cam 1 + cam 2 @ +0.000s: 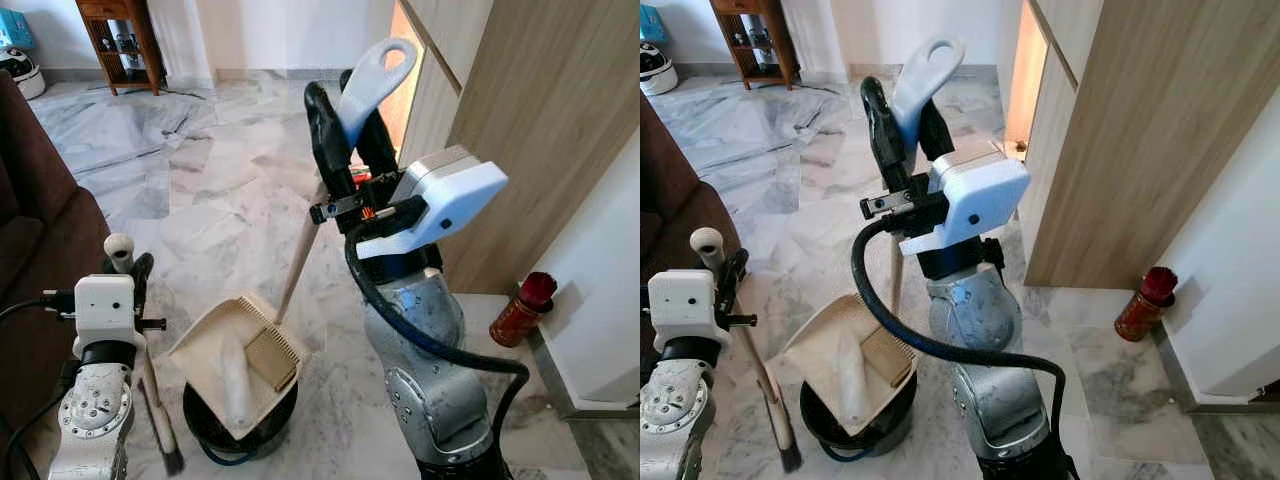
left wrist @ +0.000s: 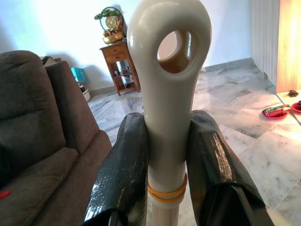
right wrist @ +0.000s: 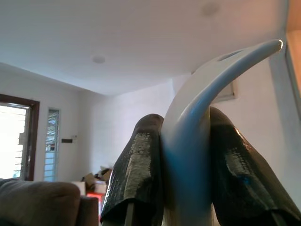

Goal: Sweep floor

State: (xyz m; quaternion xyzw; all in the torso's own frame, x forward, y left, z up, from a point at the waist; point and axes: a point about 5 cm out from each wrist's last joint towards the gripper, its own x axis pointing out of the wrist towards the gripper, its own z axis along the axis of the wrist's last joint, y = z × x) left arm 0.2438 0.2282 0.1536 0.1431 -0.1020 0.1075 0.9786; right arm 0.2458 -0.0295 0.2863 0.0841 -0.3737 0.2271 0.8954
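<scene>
The cream dustpan (image 1: 240,352) is tipped over the mouth of a small black bin (image 1: 238,425) on the marble floor (image 1: 210,190), with a long whitish scrap lying in its tray and a comb-toothed edge facing up. Its long wooden pole runs up and to the right, ending in a pale handle with a hanging hole (image 1: 375,75). The right gripper (image 1: 350,135) is clamped on that handle, one black finger pressed to each side just below the hole. Down at the left, the left gripper (image 2: 167,155) squeezes the cream top of the broom handle (image 2: 168,70), its two fingers tight against the shaft, where a yellow band wraps it. The broom's stick slants down to dark bristles (image 1: 172,458) touching the floor just beside the bin. A brown sofa (image 1: 35,230) stands at the left, a wooden cabinet panel (image 1: 530,120) at the right, with a red bottle (image 1: 522,308) at its foot, and a wooden side table (image 1: 120,40) far across the room.
</scene>
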